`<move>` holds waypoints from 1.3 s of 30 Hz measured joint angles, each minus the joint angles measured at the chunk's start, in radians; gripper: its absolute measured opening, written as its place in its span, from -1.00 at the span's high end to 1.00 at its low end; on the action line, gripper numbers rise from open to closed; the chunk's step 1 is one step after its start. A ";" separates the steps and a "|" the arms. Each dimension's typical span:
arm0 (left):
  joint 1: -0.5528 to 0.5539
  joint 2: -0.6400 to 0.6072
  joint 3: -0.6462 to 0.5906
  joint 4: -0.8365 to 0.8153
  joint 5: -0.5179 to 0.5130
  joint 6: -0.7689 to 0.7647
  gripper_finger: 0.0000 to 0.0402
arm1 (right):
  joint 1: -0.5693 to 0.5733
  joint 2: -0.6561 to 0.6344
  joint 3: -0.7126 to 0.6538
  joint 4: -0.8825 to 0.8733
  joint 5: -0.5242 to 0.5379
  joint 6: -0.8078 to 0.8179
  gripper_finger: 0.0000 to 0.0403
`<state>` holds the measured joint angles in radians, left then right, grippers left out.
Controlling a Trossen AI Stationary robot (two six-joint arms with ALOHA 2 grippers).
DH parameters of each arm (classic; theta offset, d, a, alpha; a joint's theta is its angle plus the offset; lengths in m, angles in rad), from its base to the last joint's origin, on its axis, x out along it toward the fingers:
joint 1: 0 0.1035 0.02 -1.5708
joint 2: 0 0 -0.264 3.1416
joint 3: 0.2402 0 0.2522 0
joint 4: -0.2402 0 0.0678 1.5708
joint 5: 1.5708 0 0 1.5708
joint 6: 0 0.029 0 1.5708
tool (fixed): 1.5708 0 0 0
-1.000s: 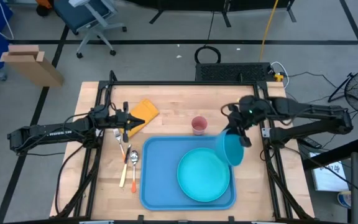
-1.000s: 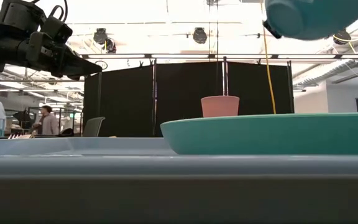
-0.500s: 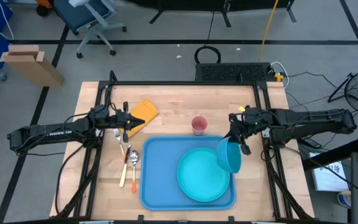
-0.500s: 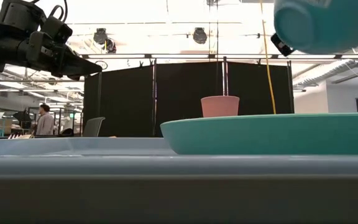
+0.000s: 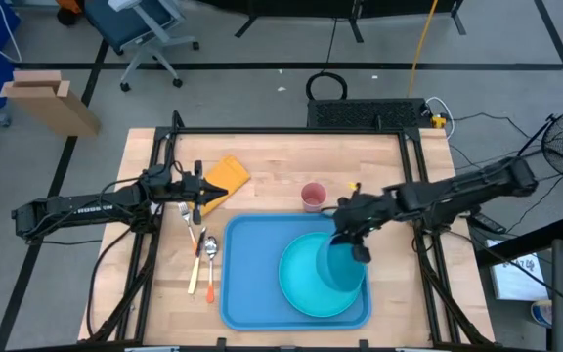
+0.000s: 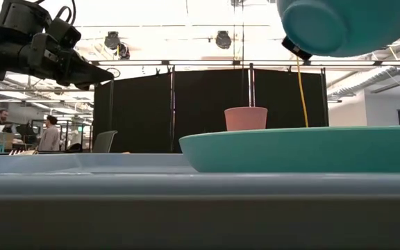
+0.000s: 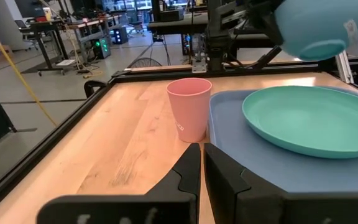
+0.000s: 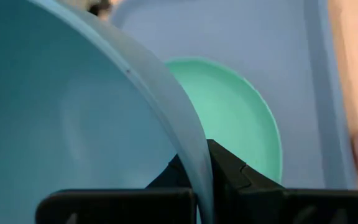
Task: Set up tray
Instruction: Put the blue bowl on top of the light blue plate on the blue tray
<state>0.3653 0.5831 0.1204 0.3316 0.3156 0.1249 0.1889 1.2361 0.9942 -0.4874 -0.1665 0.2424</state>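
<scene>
A large blue tray [image 5: 252, 264] lies at the table's near middle, and a round turquoise plate [image 5: 306, 288] lies on its right half. My right gripper [image 5: 348, 233] is shut on a blue bowl [image 5: 343, 266], which hangs above the plate; the bowl also shows in the low view [image 6: 346, 24] and the left wrist view [image 7: 319, 25]. A pink cup [image 5: 313, 197] stands on the table just beyond the tray. My left gripper [image 5: 206, 188] is shut and empty, held above the table at the left, by an orange cloth [image 5: 225, 178]. My right gripper pinches the bowl's rim [image 8: 194, 163], one finger inside the bowl and one outside. The fingers slant down from the table's right and far side. The bowl hangs below them, tilted steeply onto its side, clear of the plate.
A fork [image 5: 188, 221], a spoon [image 5: 210, 256] and a yellow-handled piece of cutlery [image 5: 195, 269] lie on the wood left of the tray. Black frame rails run along the table's left, far and right sides. People show in the room beyond the table.
My right gripper has carried the bowl from the tray's right edge toward the table's left and near side, till it hangs over the plate. The bowl stays tilted and clear.
</scene>
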 joint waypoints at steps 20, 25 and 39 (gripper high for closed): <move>0.000 0.000 0.000 -0.007 -0.001 0.000 0.88 | 0.008 0.485 0.407 -0.412 -0.037 -0.089 0.99; 0.000 0.000 0.000 -0.008 -0.001 0.000 0.88 | 0.000 0.543 0.407 -0.358 -0.072 -0.101 0.99; 0.000 0.000 0.000 -0.015 0.000 0.000 0.88 | -0.031 0.616 0.407 -0.323 -0.080 -0.072 0.99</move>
<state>0.3653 0.5831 0.1204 0.3169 0.3151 0.1253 0.1575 1.8523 1.4010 -0.8108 -0.2465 0.1706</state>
